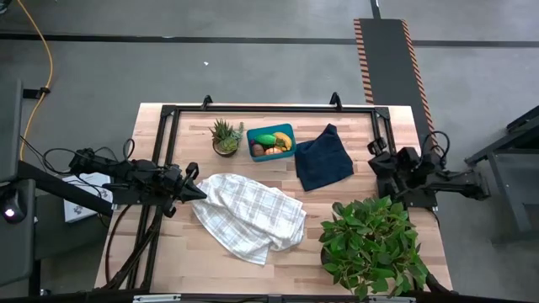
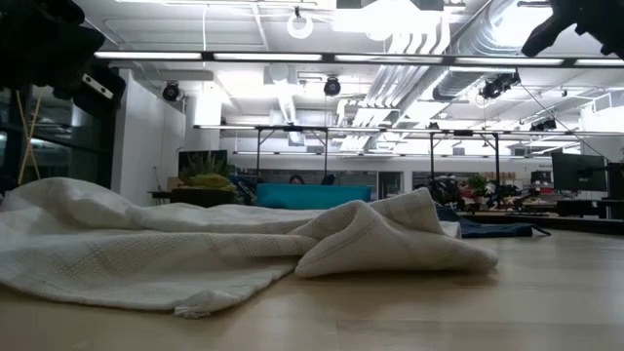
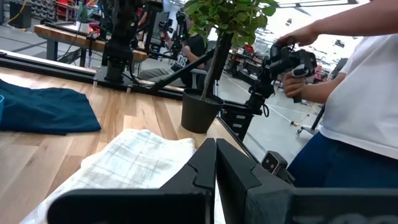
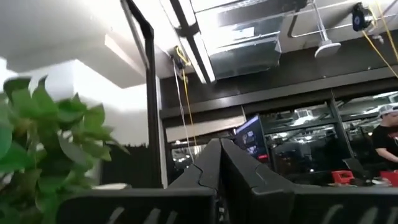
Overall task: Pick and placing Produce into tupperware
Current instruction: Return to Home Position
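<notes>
The teal tupperware (image 1: 271, 128) stands at the table's far middle, and its wall also shows in the low view (image 2: 312, 196). Inside it lies produce: a green piece (image 1: 266, 139), a yellow banana (image 1: 287, 141), an orange piece (image 1: 274, 151) and a brown piece (image 1: 257, 151). My left gripper (image 1: 197, 188) is shut and level at the table's left, its tips (image 3: 216, 152) over the left edge of a white checked towel (image 1: 250, 215). My right gripper (image 1: 376, 158) is shut at the table's right, tipped upward (image 4: 219, 149), with nothing between its fingers.
A small spiky potted plant (image 1: 225, 136) stands left of the tupperware and a dark navy cloth (image 1: 323, 158) lies right of it. A big leafy plant (image 1: 370, 244) fills the near right corner. A person (image 3: 364, 93) stands beyond the table's near edge.
</notes>
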